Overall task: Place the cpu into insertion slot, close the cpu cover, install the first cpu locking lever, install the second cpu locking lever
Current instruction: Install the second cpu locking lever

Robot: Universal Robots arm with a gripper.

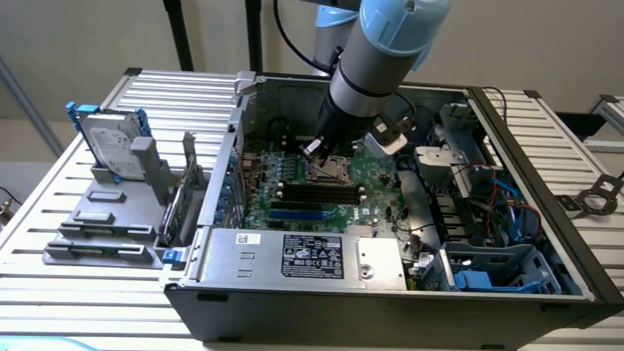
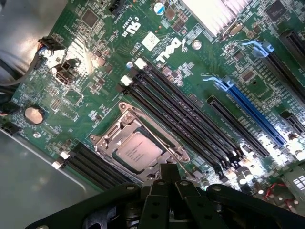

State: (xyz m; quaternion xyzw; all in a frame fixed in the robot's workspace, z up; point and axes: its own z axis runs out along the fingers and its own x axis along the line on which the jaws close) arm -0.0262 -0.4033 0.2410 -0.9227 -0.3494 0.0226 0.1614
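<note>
The cpu (image 2: 138,151), a small square chip with a silvery top, lies in the socket on the green motherboard. The cpu cover (image 2: 120,127), a thin silver frame, lies flat around it. A thin wire locking lever (image 2: 153,134) runs along one side of the frame. My gripper (image 2: 169,172) is shut, its black fingertips just above the socket's edge near that lever's end; I cannot tell whether they touch it. In the exterior view the gripper (image 1: 317,151) hangs over the socket (image 1: 329,170) inside the open computer case.
Black memory slots (image 2: 190,114) and a blue slot (image 2: 252,112) run beside the socket. A silver labelled box (image 1: 302,256) fills the case's front. Cables and drive bays (image 1: 487,212) crowd the exterior view's right. A hard drive (image 1: 109,142) stands in a grey rack outside.
</note>
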